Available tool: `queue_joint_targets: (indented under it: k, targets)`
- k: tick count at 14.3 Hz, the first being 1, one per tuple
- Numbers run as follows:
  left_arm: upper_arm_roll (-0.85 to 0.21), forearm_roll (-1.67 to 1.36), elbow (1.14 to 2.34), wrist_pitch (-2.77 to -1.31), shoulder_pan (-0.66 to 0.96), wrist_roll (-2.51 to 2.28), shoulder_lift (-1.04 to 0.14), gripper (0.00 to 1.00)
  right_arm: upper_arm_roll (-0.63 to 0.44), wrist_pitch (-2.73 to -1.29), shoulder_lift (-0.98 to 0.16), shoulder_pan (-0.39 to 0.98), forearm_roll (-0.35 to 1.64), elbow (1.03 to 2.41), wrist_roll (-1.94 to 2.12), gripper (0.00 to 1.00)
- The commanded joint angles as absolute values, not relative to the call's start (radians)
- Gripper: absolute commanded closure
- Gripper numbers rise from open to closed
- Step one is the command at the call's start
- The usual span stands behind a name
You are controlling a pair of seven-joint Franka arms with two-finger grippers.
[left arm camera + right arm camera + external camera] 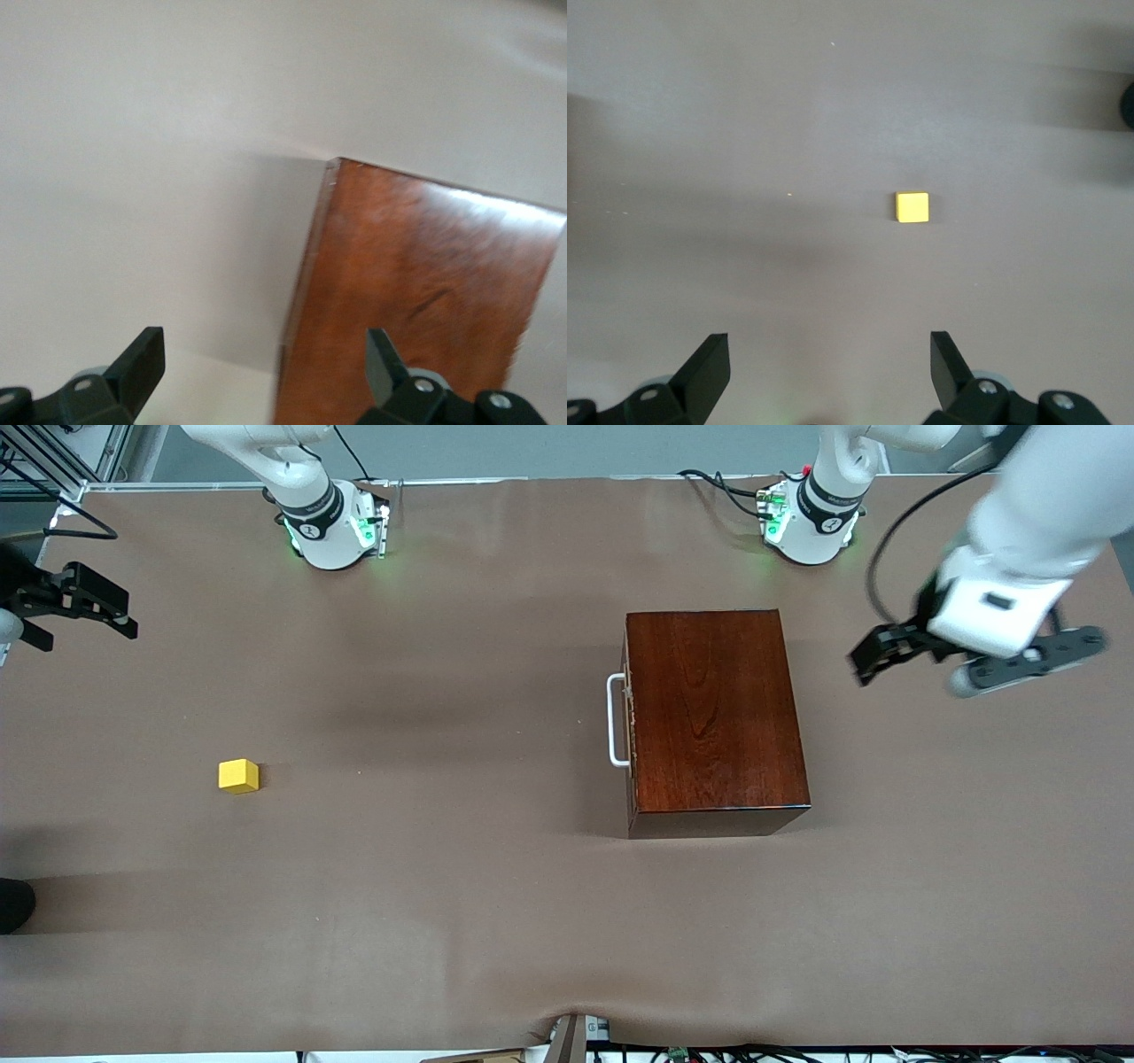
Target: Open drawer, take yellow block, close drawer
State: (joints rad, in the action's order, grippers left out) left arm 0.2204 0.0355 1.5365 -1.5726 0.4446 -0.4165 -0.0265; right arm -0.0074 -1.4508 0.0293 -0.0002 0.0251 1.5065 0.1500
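Drawer (pixel 631 717) sits shut in the dark box (pixel 713 708), right of centre in the front frame, with its white handle (pixel 615 720) sticking out on the side toward the right arm's end of the desk (pixel 443 921). The handle is a thin, rigid bar, so the fingers should hook it mid-span; the wood looks glossy and the box may slide when pulled.

Block (pixel 238 776) lies on the bare desk at lower left of the front frame, well apart from the box, not in the drawer. It is small, light and hard; pinch two flat sides.

Left tool (pixel 886 651) hovers open at upper right, off the box's edge. Right tool (pixel 830 367) is open above the block, at the front frame's left edge, probably waiting.
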Motion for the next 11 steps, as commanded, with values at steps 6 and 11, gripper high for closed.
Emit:
queue_joint_targets:
  k: [6, 11]
  targets:
    - [0.202, 0.035, 1.597, -1.585, 0.299, -0.083, 0.052, 0.00, -0.003, -1.442, 0.057, -0.023, 0.055, 1.532, 0.098, 0.00]
    - [0.201, 0.029, 1.534, -1.582, 0.311, -0.086, 0.038, 0.00, 0.000, -1.443, 0.055, -0.014, 0.054, 1.529, 0.100, 0.00]
